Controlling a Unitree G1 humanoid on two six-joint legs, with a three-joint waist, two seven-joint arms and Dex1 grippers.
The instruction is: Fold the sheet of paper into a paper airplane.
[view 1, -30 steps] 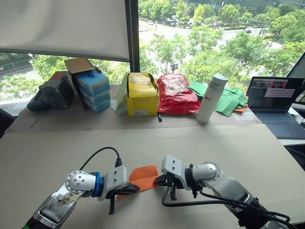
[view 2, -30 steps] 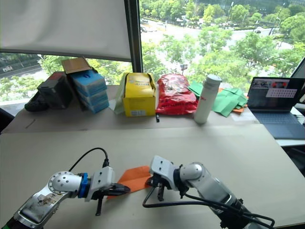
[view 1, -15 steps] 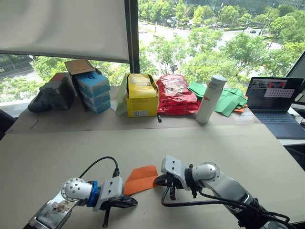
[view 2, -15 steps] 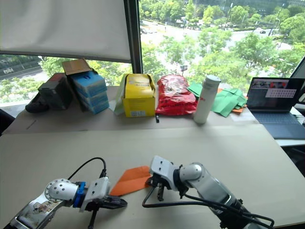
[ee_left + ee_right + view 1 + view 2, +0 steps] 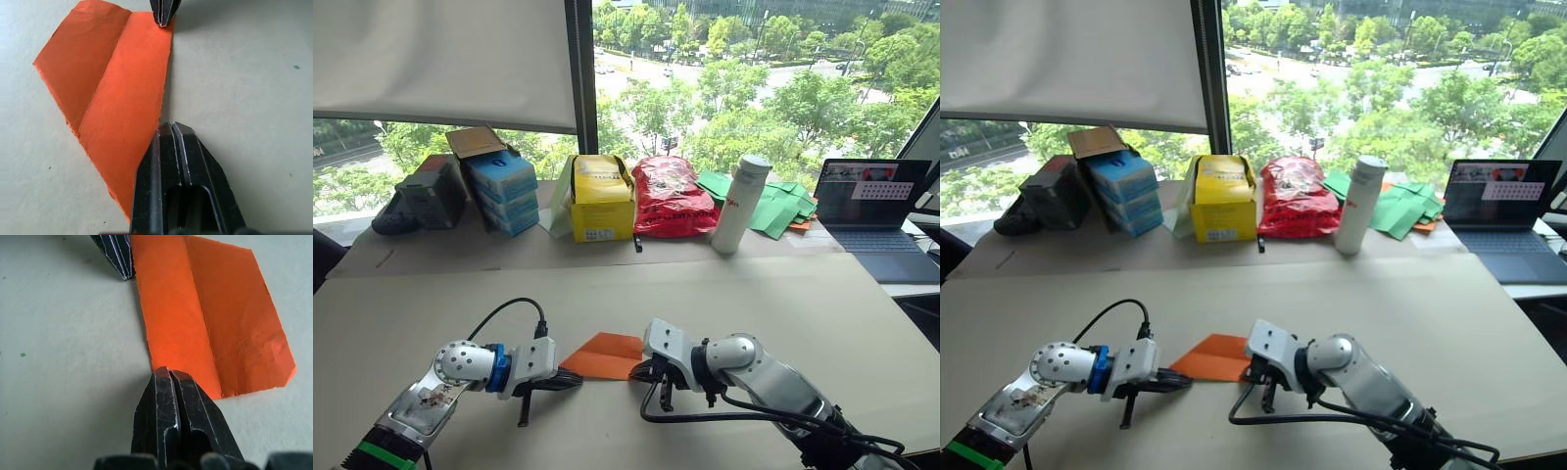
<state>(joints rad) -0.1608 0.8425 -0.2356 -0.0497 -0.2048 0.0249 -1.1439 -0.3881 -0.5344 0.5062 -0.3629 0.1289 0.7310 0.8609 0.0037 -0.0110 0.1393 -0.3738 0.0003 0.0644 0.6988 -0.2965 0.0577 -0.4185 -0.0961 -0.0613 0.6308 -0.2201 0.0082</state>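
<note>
Left eye view shows the sheet of paper (image 5: pixel 603 356), folded into a pointed orange shape, lying flat on the desk (image 5: pixel 705 294) near the front edge, roughly midway between the desk's left and right edges. A lengthwise crease divides the paper into two panels.

The left gripper (image 5: pixel 570 380) lies low on the desk at the paper's left end. In the left wrist view its fingers (image 5: pixel 178 181) are pressed together, with the tips resting at the edge of the paper; whether the paper is pinched between them cannot be determined.

The right gripper (image 5: pixel 644 370) lies low at the paper's right end, facing the left gripper. In the right wrist view its fingers (image 5: pixel 171 423) are likewise pressed together, with the tips meeting the paper's near edge. Each wrist view also shows the opposite gripper's tip at the far end of the paper.

Along the back edge of the desk stand a stack of blue boxes (image 5: pixel 502 188), a yellow box (image 5: pixel 603 195), a red bag (image 5: pixel 672 194), a white bottle (image 5: pixel 746 203) and green paper sheets (image 5: pixel 783 206). A laptop (image 5: pixel 878 217) sits open at the back right corner.
</note>
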